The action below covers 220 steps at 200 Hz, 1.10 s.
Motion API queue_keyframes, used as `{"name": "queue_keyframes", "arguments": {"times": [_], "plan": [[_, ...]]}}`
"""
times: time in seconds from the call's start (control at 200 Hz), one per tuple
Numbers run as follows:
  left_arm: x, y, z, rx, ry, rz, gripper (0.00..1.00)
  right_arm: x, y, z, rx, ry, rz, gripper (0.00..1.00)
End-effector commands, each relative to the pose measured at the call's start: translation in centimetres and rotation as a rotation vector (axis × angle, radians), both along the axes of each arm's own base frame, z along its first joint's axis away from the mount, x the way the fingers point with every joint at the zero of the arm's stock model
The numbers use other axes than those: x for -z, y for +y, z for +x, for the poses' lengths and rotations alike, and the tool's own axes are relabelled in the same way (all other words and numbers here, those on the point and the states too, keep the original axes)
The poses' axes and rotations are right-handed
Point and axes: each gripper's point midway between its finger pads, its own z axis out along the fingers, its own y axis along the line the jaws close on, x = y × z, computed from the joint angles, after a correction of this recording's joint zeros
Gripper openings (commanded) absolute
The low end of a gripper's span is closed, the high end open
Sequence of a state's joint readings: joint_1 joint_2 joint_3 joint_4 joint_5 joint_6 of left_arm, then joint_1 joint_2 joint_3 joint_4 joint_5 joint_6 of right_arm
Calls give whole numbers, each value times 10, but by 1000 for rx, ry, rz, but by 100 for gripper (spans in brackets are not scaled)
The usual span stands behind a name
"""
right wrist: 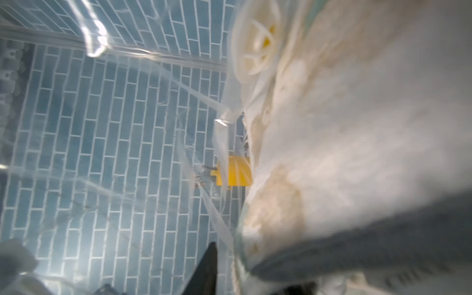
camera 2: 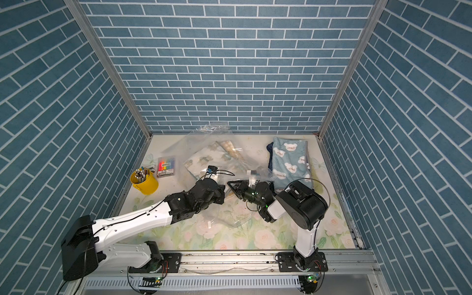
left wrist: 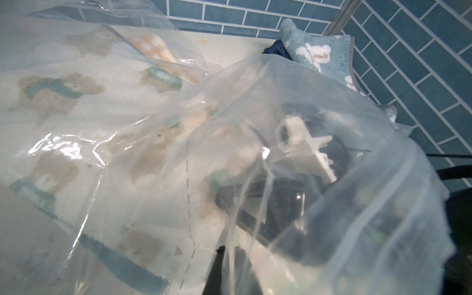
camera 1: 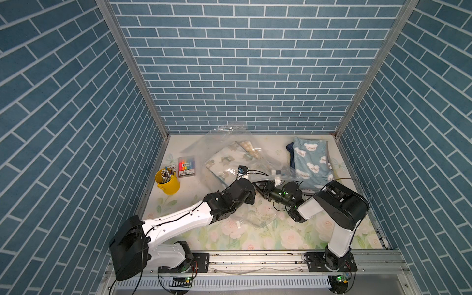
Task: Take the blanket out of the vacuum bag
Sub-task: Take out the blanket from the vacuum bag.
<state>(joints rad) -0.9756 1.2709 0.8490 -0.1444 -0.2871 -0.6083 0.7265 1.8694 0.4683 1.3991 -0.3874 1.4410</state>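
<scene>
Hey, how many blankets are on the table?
2 for sure: a cream bear-print blanket inside the vacuum bag, and a blue bear-print blanket outside it, far right. A checked cloth in the bag and navy fabric beside the blue one may be more.

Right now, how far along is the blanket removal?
Done: nothing yet; the white bear-print blanket sits inside the clear crinkly plastic vacuum bag. In hand: left end effector pinches bag film, right end effector pokes under the film. Left: grip blanket, pull it out.
</scene>
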Motion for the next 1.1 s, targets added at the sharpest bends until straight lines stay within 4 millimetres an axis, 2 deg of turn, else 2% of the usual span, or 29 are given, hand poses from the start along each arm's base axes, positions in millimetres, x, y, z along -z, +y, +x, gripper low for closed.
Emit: {"name": "queue_keyframes", "arguments": {"times": [0.0,0.07,0.165,0.45,0.66,0.96,1.095], "plan": [[-11,-2,2,3,-25,-3,11,5,-2,3,22,-1,28,49],[-10,-1,2,1,-23,-2,11,6,-1,5,23,-8,36,55],[-10,0,1,1,-24,-3,11,6,0,9,26,-15,40,57],[-9,0,1,2,-23,-1,11,8,0,26,46,-45,17,57],[-8,-1,2,1,-23,-1,11,12,9,42,52,-42,0,56],[-8,-2,2,1,-25,-8,11,11,10,45,104,-21,36,56],[-8,-5,2,7,-23,-17,11,1,14,46,133,-13,140,52]]}}
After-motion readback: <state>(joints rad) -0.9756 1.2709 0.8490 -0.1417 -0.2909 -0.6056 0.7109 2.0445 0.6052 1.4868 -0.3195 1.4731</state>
